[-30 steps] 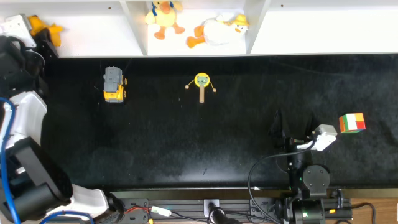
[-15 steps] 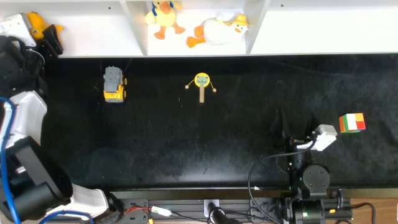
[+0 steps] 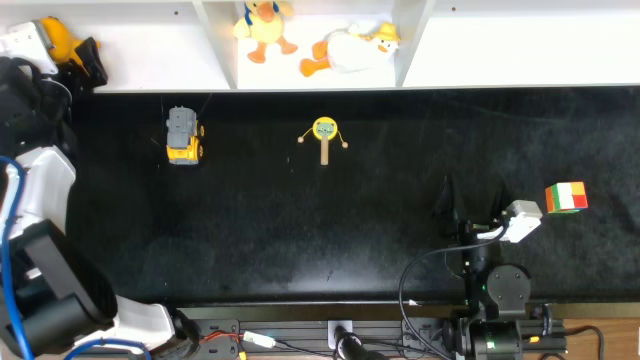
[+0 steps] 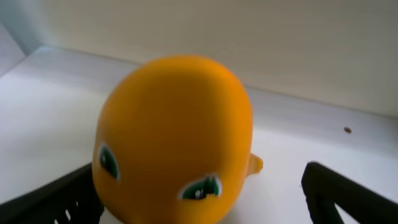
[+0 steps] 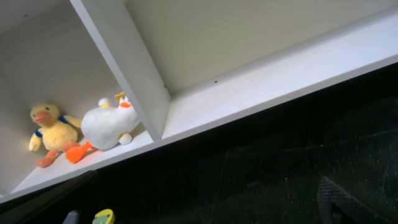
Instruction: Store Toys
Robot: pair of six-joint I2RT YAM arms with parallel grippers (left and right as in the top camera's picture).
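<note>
An orange round toy with painted eyes (image 4: 174,137) sits in the white shelf's left compartment (image 3: 150,50). My left gripper (image 4: 199,199) stands open around it: one finger (image 4: 56,199) is at its side and the other finger (image 4: 348,193) is a gap away. From above, the orange toy (image 3: 55,35) shows beside the left gripper (image 3: 72,52). On the black mat lie a yellow-grey truck (image 3: 183,135), a small rattle drum (image 3: 324,135) and a colored cube (image 3: 566,197). My right gripper (image 3: 470,203) hangs open and empty left of the cube.
A yellow duck plush (image 3: 264,25) and a white duck plush (image 3: 350,48) lie in the shelf's middle compartment; both ducks (image 5: 102,124) also show in the right wrist view. The right compartment (image 3: 520,40) holds nothing. Cables run along the table's front edge (image 3: 330,340).
In the top view the left gripper's fingers have spread a little around the orange toy inside the left compartment. The right arm has not moved.
</note>
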